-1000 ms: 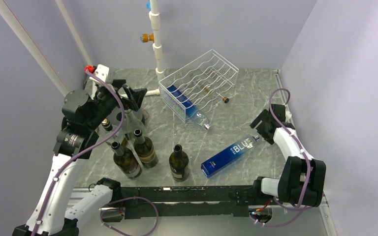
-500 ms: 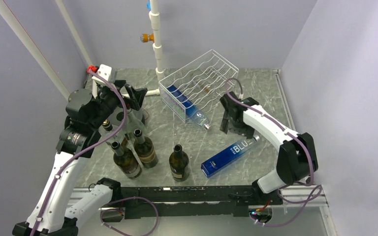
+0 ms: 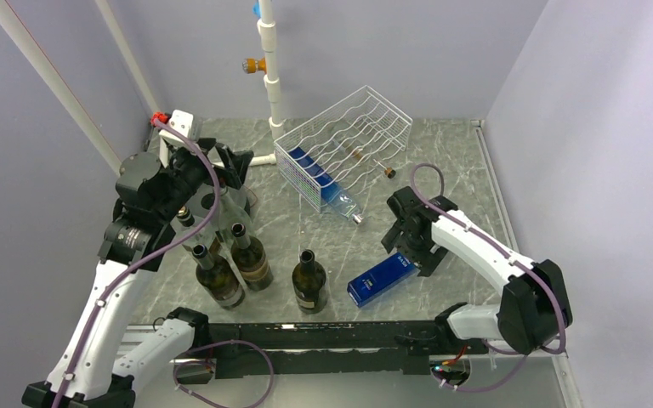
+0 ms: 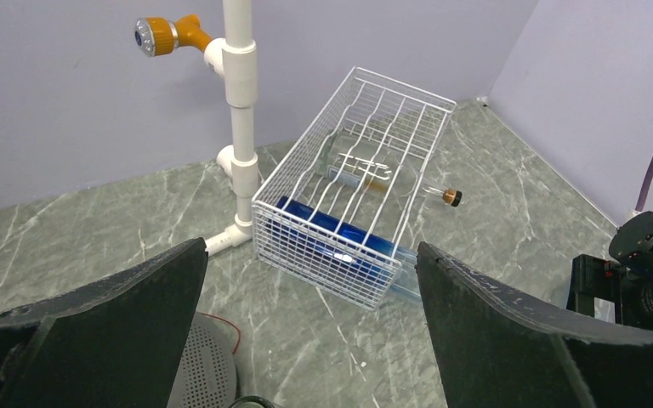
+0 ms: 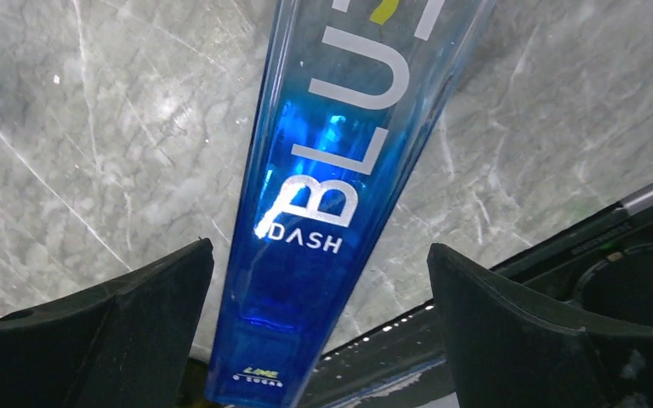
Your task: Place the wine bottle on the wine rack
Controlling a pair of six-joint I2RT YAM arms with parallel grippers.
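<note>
1. Two end effectors are in view, and we find both spread wide with nothing held.
2. The right end effector (image 5: pixel 321 331) hangs over the blue wine bottle (image 3: pixel 381 279), one finger on each side of its body. We see bare counter (image 5: pixel 93 127) between each finger and the glass, so it has no hold on the bottle.
3. The blue wine bottle lies flat on the counter, in front of the wine rack (image 3: pixel 344 144) and a little to its right, apart from it.
4. The wine rack sits toward the back of the counter, turned at an angle. A second blue bottle (image 3: pixel 316 178) lies along its left side, with the neck poking out of the near end.
5. The left end effector (image 4: pixel 310 331) is raised to the left of the wine rack, above a cluster of standing dark bottles (image 3: pixel 309 285).
6. We see a white pipe (image 3: pixel 270 68) standing upright just left of the wine rack's back corner.
</note>
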